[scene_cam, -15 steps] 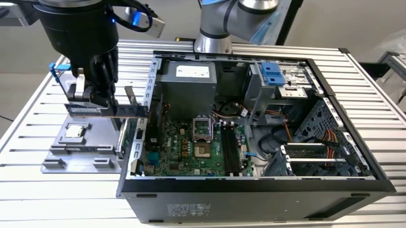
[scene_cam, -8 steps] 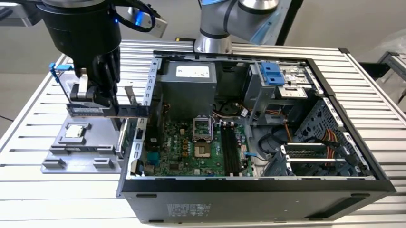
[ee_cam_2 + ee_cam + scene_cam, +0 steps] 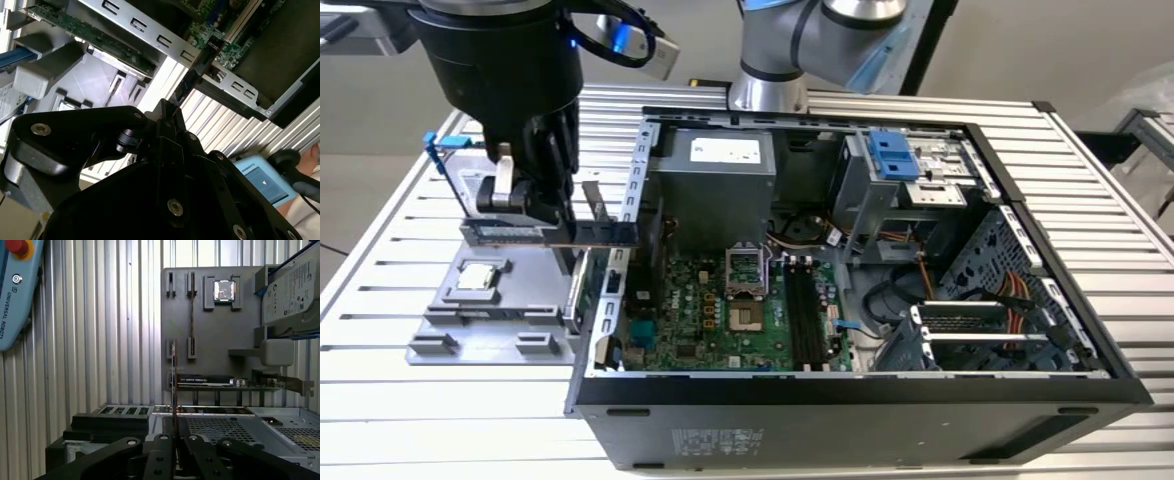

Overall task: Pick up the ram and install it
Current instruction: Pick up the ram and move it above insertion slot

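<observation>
Now the jaws clamp the ram on edge, long axis level, pointing toward the case.

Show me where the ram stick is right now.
In the first wrist view the ram is held edge-on in the gripper, over the grey parts tray, just outside the open computer case.

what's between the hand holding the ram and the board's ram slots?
In the exterior view, the case's slotted metal wall and the CPU socket lie between the hand, shut on the ram, and the slots.
</observation>
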